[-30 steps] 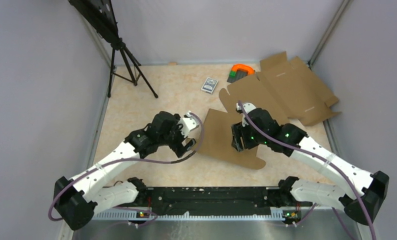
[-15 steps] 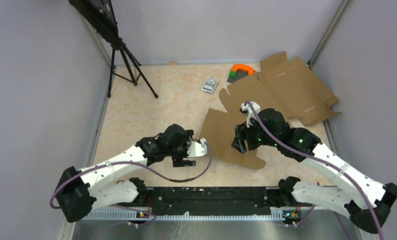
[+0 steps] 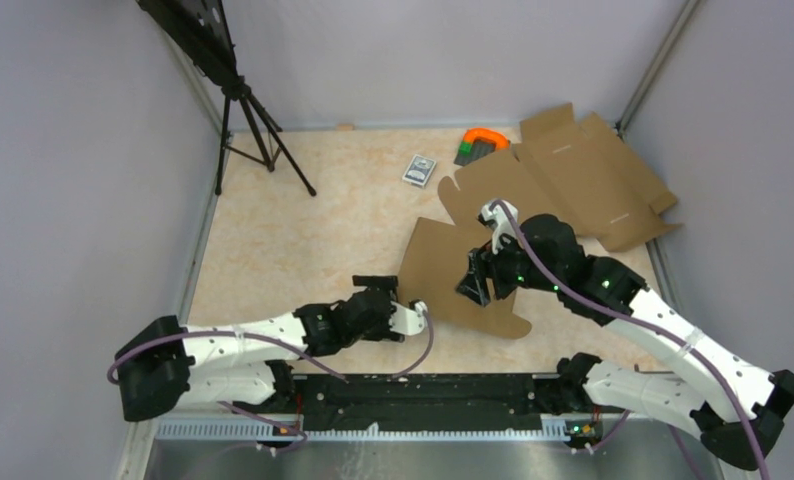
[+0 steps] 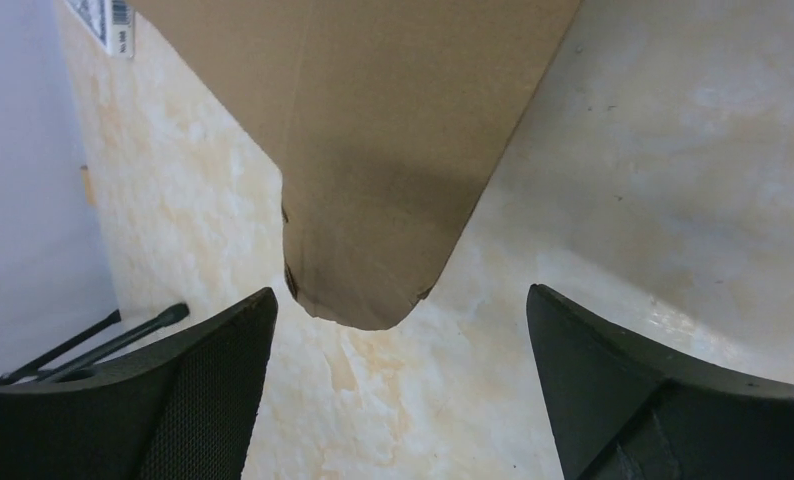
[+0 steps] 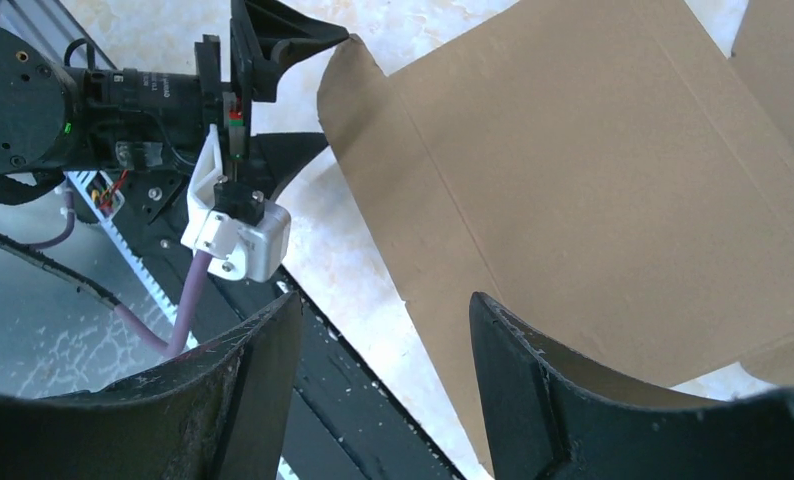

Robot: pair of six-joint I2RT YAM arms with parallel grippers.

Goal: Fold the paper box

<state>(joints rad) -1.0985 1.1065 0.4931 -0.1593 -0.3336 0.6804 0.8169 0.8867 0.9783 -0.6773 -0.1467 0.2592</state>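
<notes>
The paper box is a brown cardboard blank lying mid-table, its creased panel filling the right wrist view. My left gripper lies low near the front rail and is open. It faces the blank's near-left corner. In the left wrist view a rounded flap end hangs just ahead of the gap. My right gripper hovers over the blank's near part, open. One of its fingers is over the cardboard's edge, and nothing is between the fingers. The left gripper also shows there beside the corner flap.
The rest of the brown blank lies spread flat at the back right. A small grey card pack and an orange-and-grey object sit near the back. A black tripod stands back left. The black rail runs along the near edge.
My left arm has swung down toward the near edge and stretched low, bringing its open gripper to the blank's near-left corner. My right gripper shifted slightly over the blank.
</notes>
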